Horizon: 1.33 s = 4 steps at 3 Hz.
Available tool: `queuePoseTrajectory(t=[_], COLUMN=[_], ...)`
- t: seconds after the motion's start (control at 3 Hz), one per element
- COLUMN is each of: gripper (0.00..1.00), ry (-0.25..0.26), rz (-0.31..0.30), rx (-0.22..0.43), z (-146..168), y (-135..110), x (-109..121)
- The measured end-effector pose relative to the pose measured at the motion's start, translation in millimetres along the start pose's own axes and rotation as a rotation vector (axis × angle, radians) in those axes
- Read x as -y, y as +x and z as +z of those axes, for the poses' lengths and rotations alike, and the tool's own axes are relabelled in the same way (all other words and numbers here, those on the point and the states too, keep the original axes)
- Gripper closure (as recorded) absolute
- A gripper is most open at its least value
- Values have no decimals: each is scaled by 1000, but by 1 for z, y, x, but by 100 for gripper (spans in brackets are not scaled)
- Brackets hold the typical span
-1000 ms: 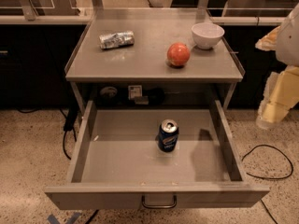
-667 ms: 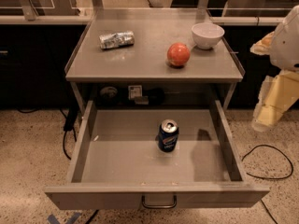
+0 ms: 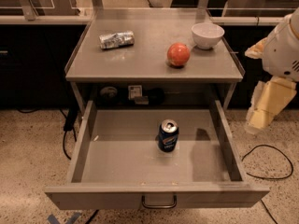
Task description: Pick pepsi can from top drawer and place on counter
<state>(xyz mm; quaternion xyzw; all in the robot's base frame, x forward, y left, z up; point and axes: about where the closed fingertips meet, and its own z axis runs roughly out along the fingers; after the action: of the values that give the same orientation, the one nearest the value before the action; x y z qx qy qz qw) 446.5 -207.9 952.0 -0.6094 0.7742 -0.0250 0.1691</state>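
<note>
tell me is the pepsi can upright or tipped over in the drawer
Upright: the pepsi can stands on its base in the open top drawer, silver top facing up. The gripper hangs right of the drawer, apart.

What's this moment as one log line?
pepsi can: upright in open top drawer | gripper: outside drawer, right side | counter: no pepsi yet

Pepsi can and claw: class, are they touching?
Apart. The camera view shows the pepsi can standing upright in the top drawer, while the claw hangs beyond the drawer's right wall, with bare drawer floor between them.
</note>
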Motion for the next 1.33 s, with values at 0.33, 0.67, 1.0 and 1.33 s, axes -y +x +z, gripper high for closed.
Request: queuePoseTrajectory(t=[0.33, 0.67, 1.0, 1.33], gripper=[0, 0, 0, 0], ry=[23, 40, 16, -45], rz=[-7, -8, -23, -30], rx=[12, 32, 76, 155], z=[34, 53, 75, 98], y=[-4, -9, -22, -36], x=[3, 8, 6, -1])
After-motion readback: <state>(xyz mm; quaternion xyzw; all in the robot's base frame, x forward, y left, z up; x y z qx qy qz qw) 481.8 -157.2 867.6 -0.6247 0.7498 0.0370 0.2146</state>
